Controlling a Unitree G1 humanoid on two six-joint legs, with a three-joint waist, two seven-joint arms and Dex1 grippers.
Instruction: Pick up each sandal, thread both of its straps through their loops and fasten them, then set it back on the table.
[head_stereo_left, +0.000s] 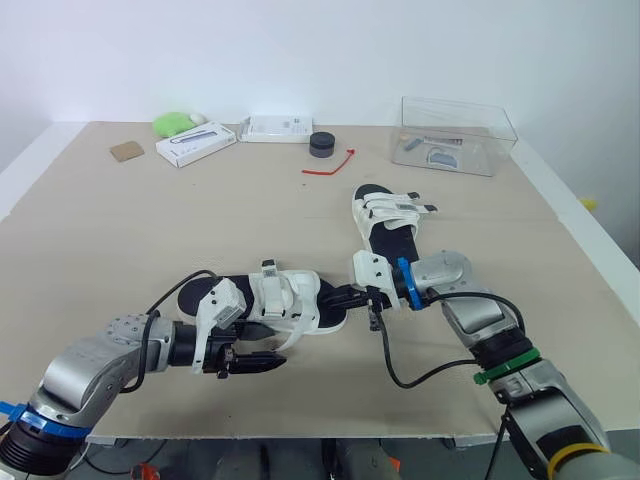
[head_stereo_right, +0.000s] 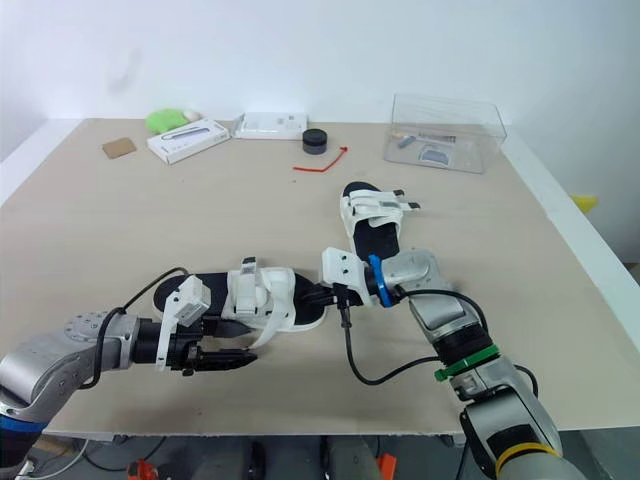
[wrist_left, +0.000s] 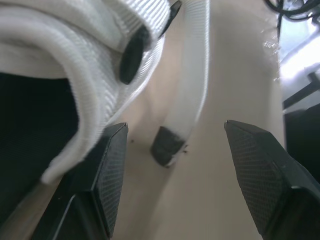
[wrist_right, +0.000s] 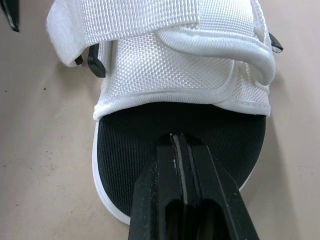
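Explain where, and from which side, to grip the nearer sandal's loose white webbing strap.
Probably just above the dark tip of the loose white webbing strap, from the black-soled sandal's near side, where the open left gripper faces it: that end lies free between the jaws.

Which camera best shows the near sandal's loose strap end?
The left wrist view: the loose strap lies between the fingers of the open left gripper, its dark tip clear. The eye views show it as a thin white curl beside the near sandal; the right wrist view faces the sandal's toe.

Beige table (head_stereo_left: 100, 230) with white edging against a plain white wall (head_stereo_left: 300, 50).
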